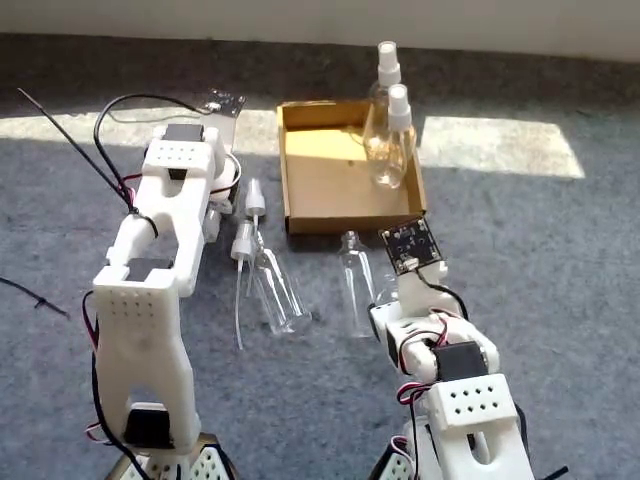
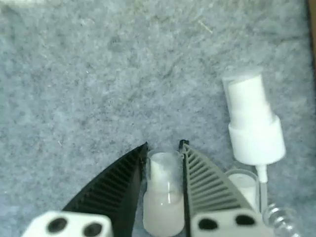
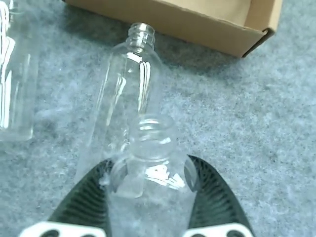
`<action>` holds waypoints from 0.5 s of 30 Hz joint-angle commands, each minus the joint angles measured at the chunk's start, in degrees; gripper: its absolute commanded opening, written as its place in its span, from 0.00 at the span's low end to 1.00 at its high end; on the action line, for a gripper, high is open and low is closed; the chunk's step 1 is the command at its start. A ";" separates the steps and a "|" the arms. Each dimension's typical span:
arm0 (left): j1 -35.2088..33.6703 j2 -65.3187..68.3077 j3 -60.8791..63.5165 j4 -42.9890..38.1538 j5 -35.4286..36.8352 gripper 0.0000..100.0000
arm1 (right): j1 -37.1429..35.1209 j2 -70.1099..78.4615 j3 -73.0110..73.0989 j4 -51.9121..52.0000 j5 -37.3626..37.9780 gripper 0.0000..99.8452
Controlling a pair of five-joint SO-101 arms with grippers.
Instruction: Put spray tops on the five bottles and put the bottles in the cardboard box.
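Holding spray top (image 2: 163,197) in L pincer (image 2: 164,147), capless bottle (image 3: 148,143) in R pincer (image 3: 149,165), neck fwd toward cardboard box (image 3: 163,22). Need to carry top rightward to that neck (well apart, judging by high view).

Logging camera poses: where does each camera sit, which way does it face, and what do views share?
High view: fixed above behind the arms, looking down on brown cardboard box, white left arm, right arm.
Left wrist view: on that wrist, facing grey carpet; black left end effector grips a white spray top.
Right wrist view: on that wrist, facing the box; right end effector grips a clear plastic bottle.
Shared: high and right wrist views show the box and lying uncapped bottle.
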 commanded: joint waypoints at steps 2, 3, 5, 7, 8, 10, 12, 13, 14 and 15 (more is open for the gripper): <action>-1.89 -5.49 -7.87 8.09 2.90 0.00 | -0.31 -1.10 -0.57 -1.10 0.44 0.00; -2.33 -6.99 -9.80 9.49 2.99 0.00 | -0.31 -1.10 -0.57 -1.10 0.44 0.00; -3.30 -10.59 -14.37 12.75 2.99 0.00 | -0.31 -1.10 -0.75 -1.10 0.44 0.00; -3.56 -14.81 -19.12 16.35 2.99 0.00 | -0.31 -1.10 -1.01 -1.10 0.53 0.00; -3.56 -17.19 -21.41 18.37 2.99 0.00 | -0.31 -1.10 -1.19 -1.10 0.53 0.00; -3.21 -22.29 -26.07 22.33 3.16 0.00 | -2.59 -1.19 -1.63 -2.77 0.53 0.00; -2.15 -28.00 -29.85 24.97 3.25 0.00 | -4.97 -1.19 -1.98 -6.20 0.53 0.00; -1.63 -31.16 -31.16 25.76 3.52 0.00 | -6.11 -1.19 -1.89 -8.48 0.18 0.00; -1.10 -34.42 -31.87 26.11 4.75 0.00 | -7.52 -1.19 -1.98 -11.12 0.09 0.00; -0.75 -37.76 -31.87 26.11 6.42 0.00 | -8.92 -1.19 -1.98 -13.93 0.00 0.00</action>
